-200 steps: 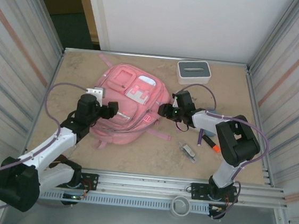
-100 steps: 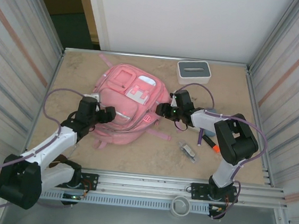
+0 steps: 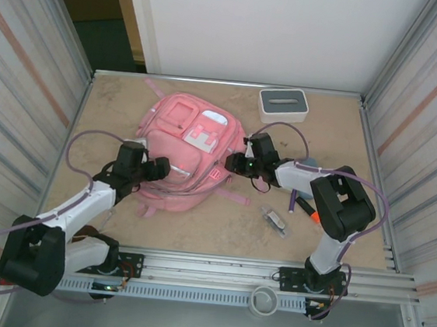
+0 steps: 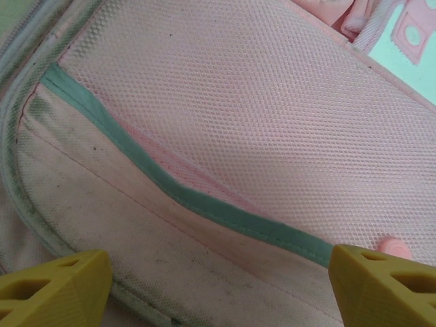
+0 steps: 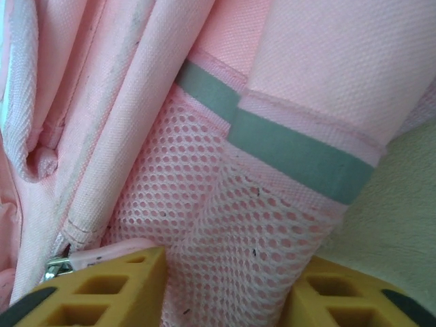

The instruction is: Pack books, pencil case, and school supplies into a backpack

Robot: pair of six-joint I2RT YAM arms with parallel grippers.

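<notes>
On table [image 3: 338, 137], noted backpack [image 3: 184, 156] flat, front up, left of centre. Found left gripper [image 3: 161, 169] spread wide over mesh pocket at its near-left side. Found right gripper [image 3: 232, 163] narrowed, pinching mesh fold at its right side. Logged marker [image 3: 308, 210] and packet [image 3: 277, 220] loose, right of backpack, apart from it.

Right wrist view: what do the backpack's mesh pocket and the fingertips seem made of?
The backpack's mesh pocket looks like soft pink netting with open holes, edged by a grey-green band, perhaps elastic. The right gripper's fingertips look like matte yellow plastic with hollow cells.
</notes>
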